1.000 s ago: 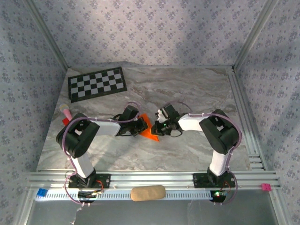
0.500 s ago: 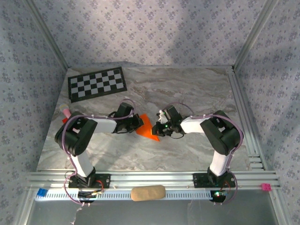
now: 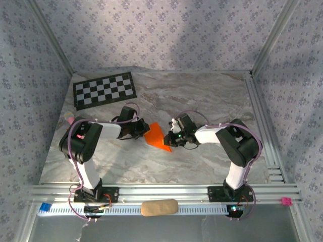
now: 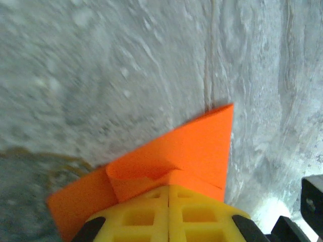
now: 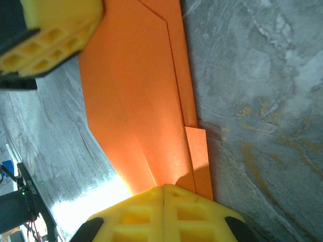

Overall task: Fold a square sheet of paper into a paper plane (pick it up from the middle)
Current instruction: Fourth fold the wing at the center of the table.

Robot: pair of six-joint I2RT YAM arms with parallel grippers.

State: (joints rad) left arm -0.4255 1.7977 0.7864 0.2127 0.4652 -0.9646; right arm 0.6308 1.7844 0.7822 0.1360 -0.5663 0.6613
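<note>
The square sheet of paper point(image 3: 157, 137) is bright orange and folded into a pointed, creased shape, lying flat on the marble table mid-way between the arms. My left gripper point(image 3: 143, 131) is shut, its yellow fingertips point(image 4: 151, 212) at the paper's left edge, where a small flap point(image 4: 141, 174) curls up against them. I cannot tell whether the flap is pinched. My right gripper point(image 3: 171, 137) is shut too, with its tips point(image 5: 164, 187) resting on the right end of the paper point(image 5: 136, 101). The left gripper's yellow fingers point(image 5: 55, 35) show at the paper's far corner.
A black-and-white checkerboard sheet point(image 3: 105, 89) lies at the back left. A small pink object point(image 3: 68, 120) sits by the left edge behind the left arm. A tan pad point(image 3: 159, 207) rests on the front rail. Aluminium rails point(image 3: 262, 126) border the right side.
My left gripper has slid left across the paper to its left edge, uncovering more of the orange sheet. The right gripper has shifted only slightly and stays on the paper.
</note>
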